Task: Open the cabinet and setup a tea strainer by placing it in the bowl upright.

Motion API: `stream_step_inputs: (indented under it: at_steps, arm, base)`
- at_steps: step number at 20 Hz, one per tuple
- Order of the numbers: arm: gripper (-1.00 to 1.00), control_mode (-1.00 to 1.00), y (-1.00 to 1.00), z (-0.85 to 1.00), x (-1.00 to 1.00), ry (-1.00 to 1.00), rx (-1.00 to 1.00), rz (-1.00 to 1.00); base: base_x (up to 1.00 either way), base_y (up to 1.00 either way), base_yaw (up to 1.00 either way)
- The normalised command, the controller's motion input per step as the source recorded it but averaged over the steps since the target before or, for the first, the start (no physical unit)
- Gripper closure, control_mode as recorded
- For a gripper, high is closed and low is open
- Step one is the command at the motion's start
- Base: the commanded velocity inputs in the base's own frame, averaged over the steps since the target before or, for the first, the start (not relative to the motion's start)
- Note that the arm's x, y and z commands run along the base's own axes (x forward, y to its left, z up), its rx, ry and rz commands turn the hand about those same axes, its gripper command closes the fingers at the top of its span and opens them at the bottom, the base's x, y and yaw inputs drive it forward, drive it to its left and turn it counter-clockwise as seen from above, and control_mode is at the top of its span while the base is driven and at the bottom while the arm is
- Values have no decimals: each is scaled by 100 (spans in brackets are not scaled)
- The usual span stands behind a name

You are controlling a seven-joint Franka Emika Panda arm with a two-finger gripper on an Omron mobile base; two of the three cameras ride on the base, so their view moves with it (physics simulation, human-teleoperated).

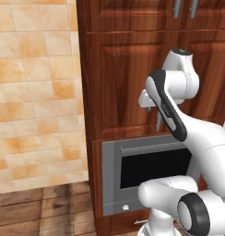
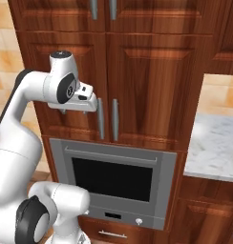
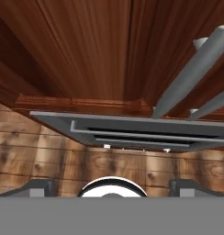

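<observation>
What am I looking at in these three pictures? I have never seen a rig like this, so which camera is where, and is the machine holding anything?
It is a rendered kitchen with a white robot arm on a base that can drive. Two cameras ride on that base behind the arm, one to its left and one to its right, and show the same scene from two sides. The third sits on the hand and looks along the gripper, here downward past the doors to the wooden floor.

The arm faces the cabinet, reddish-brown wood with two closed doors and long grey bar handles. Below it is a grey oven; to the right is a marble counter.

The gripper is raised close to the left door's handle. Its fingers are hard to make out, so I cannot tell whether it is open, and nothing is seen held.
</observation>
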Motion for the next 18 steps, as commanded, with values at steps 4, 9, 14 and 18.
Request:
stream_step_inputs:
  at_steps: [4,9,14,18]
  arm:
    - [-100,100,0,0,0,0,0,0]
    - [-100,100,0,0,0,0,0,0]
    - [-100,100,0,0,0,0,0,0]
    - [-100,100,0,0,0,0,0,0]
  base:
    - [-26,-23,0]
    - [-12,-30,0]
    - [-19,-40,0]
    - [-22,-36,0]
